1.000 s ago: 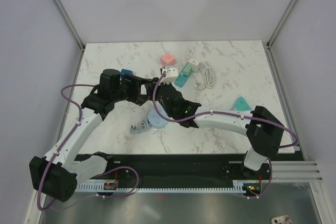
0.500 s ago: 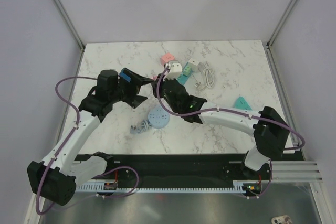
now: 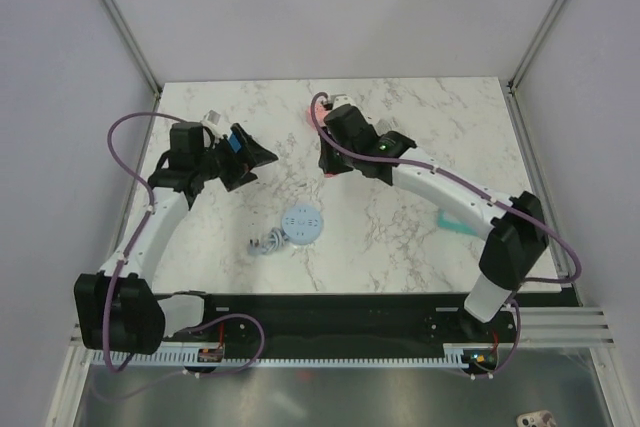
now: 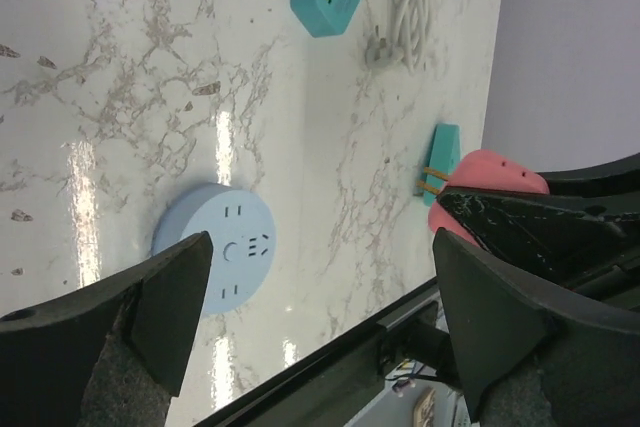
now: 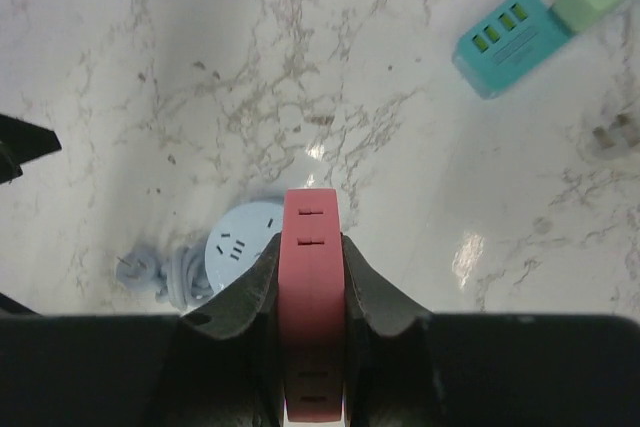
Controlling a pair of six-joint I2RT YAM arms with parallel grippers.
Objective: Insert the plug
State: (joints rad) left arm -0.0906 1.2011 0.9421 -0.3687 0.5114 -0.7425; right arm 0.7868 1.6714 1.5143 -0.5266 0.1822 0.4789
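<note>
While aloft, one plug [image 5: 311, 287] (pink); gripped

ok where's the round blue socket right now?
Top view: the round blue socket lies flat on the marble table, mid-width and toward the near edge, its coiled cord on its left.

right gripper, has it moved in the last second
Yes. The right gripper, holding the pink adapter, has moved to the right in the top view.

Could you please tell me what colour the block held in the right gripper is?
Coral pink block; the right wrist view shows it best.
</note>
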